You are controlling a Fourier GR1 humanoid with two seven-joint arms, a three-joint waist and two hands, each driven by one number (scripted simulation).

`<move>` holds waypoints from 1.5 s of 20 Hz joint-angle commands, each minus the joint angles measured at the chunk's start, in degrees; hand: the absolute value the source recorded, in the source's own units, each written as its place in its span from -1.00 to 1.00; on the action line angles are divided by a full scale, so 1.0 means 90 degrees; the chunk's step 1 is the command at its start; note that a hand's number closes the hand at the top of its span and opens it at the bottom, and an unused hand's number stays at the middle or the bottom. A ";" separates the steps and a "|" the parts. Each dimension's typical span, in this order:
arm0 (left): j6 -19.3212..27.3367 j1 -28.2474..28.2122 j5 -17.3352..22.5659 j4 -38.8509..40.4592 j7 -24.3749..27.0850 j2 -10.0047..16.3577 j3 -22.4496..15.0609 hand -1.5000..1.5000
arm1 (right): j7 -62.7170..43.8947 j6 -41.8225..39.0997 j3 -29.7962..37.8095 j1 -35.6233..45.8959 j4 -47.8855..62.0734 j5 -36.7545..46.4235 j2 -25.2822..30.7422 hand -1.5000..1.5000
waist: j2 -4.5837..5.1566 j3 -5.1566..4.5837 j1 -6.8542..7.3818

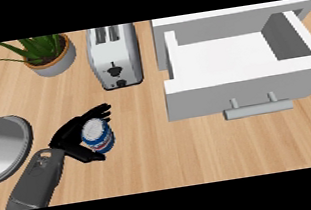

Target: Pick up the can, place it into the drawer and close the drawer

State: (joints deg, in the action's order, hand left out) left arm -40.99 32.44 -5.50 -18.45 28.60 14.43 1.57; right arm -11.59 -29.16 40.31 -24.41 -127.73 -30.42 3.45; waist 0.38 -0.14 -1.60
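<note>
From the head view, we see the wooden counter (195, 151) run bare along its near side, from just right of the forearm across to the right edge, giving wide open room between the left hand (70, 138) and the drawer (246, 91). The drawer stands pulled out at the far right, its white inside open to us from above, its grey handle (258, 108) facing the near side. Left of it, with a strip of bare wood between, a silver toaster (114, 56) stands at the far side, and further left a potted plant (48, 55) sits near the far edge. A large grey round object (0, 145) is cut off by the left edge, just beside the grey forearm, so room is tight on that side. The can (97, 137), blue and white, is at the near left, well apart from the drawer and nearer than the toaster. The black fingers (94, 115) reach out straight past its far side and the thumb past its near side, so the left hand is still open around it. We cannot tell whether the can touches the counter.
</note>
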 commanded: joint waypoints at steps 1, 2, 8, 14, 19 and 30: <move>-0.0890 0.0017 0.0114 0.0075 0.0435 -0.0075 0.0027 1.00 | -0.0193 0.0030 0.0013 -0.0362 -0.0534 -0.0157 -0.0309 -1.00 | -0.0021 0.0002 0.0007; -0.0869 0.0243 0.0175 0.0218 0.0218 -0.0265 0.0070 1.00 | 0.0105 -0.0149 -0.0104 0.0000 0.0031 0.0191 -0.0220 -1.00 | 0.0000 0.0005 0.0023; -0.1589 0.0190 0.0200 -0.0133 0.0218 -0.0196 -0.0112 1.00 | -0.0211 -0.0046 0.0093 -0.0078 -0.0073 -0.0254 -0.0075 -1.00 | -0.0022 0.0005 0.0065; -0.0583 0.0055 0.1113 -0.0448 -0.0212 -0.0398 0.0680 1.00 | -0.0111 -0.0207 0.0160 -0.0257 -0.0046 -0.0045 -0.0207 -1.00 | -0.0071 0.0016 0.0202; 0.2158 -0.0384 0.1965 -0.0494 0.0322 -0.0668 0.1953 1.00 | -0.0031 -0.0003 0.0202 -0.0260 -0.0054 -0.0060 -0.0378 -1.00 | -0.0083 0.0019 0.0373; 0.3930 -0.0467 0.2237 -0.3785 -0.1297 -0.1592 0.1095 1.00 | -0.0264 0.0035 0.0316 -0.0344 -0.0325 -0.0279 -0.0315 -1.00 | -0.0135 0.0030 0.0321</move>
State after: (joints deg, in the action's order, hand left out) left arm -10.11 29.44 14.13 -41.99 22.91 1.56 14.89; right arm -13.67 -29.00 42.73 -28.06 -130.88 -33.05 0.56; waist -0.73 0.10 1.03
